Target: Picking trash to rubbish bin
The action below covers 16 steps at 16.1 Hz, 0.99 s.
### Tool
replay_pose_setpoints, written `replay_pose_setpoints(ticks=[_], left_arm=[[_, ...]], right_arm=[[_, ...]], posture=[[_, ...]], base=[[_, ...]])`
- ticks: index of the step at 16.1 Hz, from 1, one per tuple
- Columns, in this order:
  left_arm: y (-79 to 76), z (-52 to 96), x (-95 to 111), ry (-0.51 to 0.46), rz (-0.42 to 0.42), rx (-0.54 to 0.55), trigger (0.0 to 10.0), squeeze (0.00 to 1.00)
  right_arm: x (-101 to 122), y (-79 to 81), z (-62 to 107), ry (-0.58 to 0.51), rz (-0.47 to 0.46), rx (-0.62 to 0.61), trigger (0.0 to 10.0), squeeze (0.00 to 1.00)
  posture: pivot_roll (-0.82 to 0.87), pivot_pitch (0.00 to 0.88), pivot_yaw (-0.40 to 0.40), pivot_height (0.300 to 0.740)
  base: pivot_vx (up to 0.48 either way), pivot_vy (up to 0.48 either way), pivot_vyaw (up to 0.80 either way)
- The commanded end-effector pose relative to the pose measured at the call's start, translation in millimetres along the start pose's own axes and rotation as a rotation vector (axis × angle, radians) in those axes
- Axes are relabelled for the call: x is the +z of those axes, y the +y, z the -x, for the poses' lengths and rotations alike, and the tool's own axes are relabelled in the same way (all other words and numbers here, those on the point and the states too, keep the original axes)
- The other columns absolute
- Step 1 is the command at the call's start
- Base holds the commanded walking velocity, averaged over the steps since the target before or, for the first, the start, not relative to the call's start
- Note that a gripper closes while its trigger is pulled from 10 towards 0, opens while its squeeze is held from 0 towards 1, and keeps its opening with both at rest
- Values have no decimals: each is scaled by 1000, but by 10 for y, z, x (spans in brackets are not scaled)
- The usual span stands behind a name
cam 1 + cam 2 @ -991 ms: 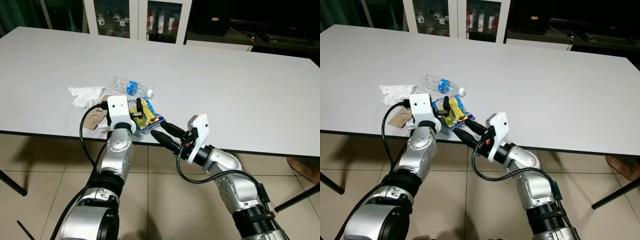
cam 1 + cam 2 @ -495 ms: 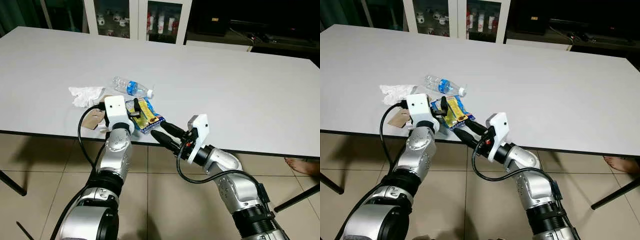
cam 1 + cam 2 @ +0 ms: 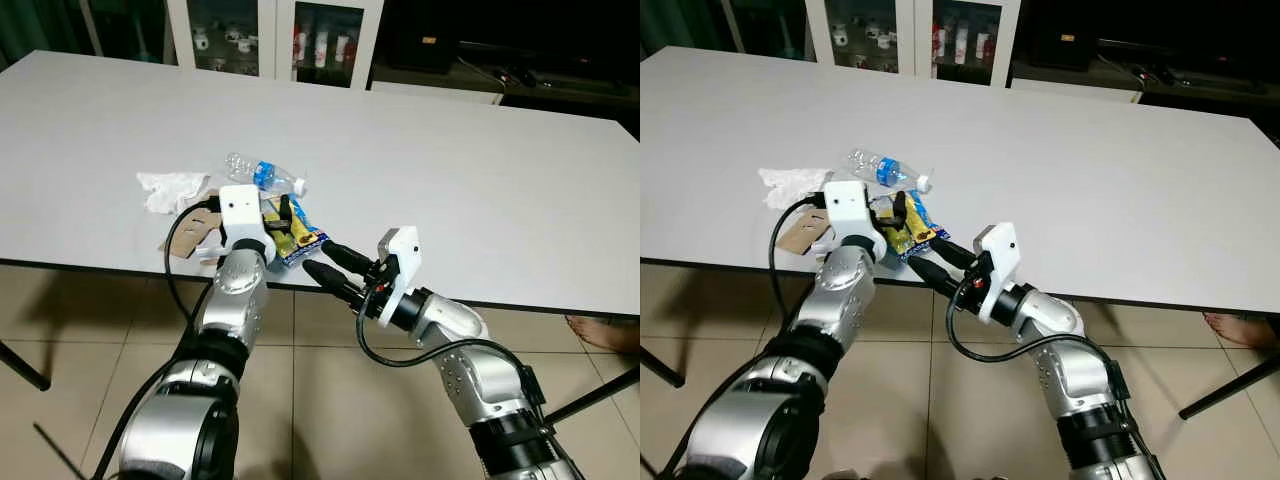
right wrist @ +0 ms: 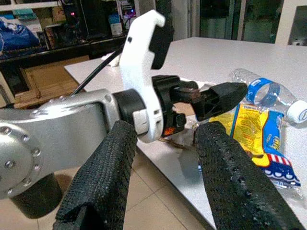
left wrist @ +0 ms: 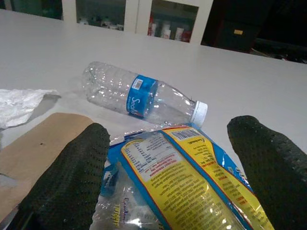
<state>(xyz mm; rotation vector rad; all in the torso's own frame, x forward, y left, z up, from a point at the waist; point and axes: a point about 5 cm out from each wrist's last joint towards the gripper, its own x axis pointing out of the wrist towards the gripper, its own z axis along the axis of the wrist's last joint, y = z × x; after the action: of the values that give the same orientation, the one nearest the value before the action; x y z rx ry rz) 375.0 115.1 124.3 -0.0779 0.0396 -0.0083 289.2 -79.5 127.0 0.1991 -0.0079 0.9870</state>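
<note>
A yellow and blue snack packet (image 3: pixel 298 236) lies near the front edge of the white table (image 3: pixel 480 180). My left gripper (image 3: pixel 278 220) is open over it, and in the left wrist view the packet (image 5: pixel 187 187) lies between the two spread fingers (image 5: pixel 72 177). A clear plastic bottle with a blue label (image 3: pixel 262 175) lies just behind. A crumpled white tissue (image 3: pixel 172 190) and a brown cardboard piece (image 3: pixel 188 238) lie to its left. My right gripper (image 3: pixel 335 265) is open at the table's edge, pointing at the packet and empty.
A glass-fronted cabinet (image 3: pixel 275 35) stands behind the table. A person's foot (image 3: pixel 605 335) rests on the tiled floor at the right. A dark table leg (image 3: pixel 25 370) slants at the lower left. The table's right half is bare.
My left gripper has moved slightly forward and right over the snack packet. The right arm has hardly moved.
</note>
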Motion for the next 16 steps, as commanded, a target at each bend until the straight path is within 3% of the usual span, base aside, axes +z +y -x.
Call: replay_pose_setpoints(ticks=[1,9,11,16], left_arm=[[-81,-31,36,9,-9,-27,10000,0],[-176,-52,-68,146,5,47,10000,0],[-288,-25,-167,216,35,22,10000,0],[-429,-21,-190,270,53,-4,10000,0]], right_arm=[[28,11,36,-3,-1,11,10000,0],[47,8,84,20,-3,10,10000,0],[42,15,90,23,-5,9,10000,0],[45,6,97,24,-5,0,10000,0]], posture=[[-46,14,-120,740],[-62,35,-137,740],[-63,40,-137,740],[-71,45,-130,740]], base=[[0,0,0],[0,0,0],[0,0,0],[0,0,0]])
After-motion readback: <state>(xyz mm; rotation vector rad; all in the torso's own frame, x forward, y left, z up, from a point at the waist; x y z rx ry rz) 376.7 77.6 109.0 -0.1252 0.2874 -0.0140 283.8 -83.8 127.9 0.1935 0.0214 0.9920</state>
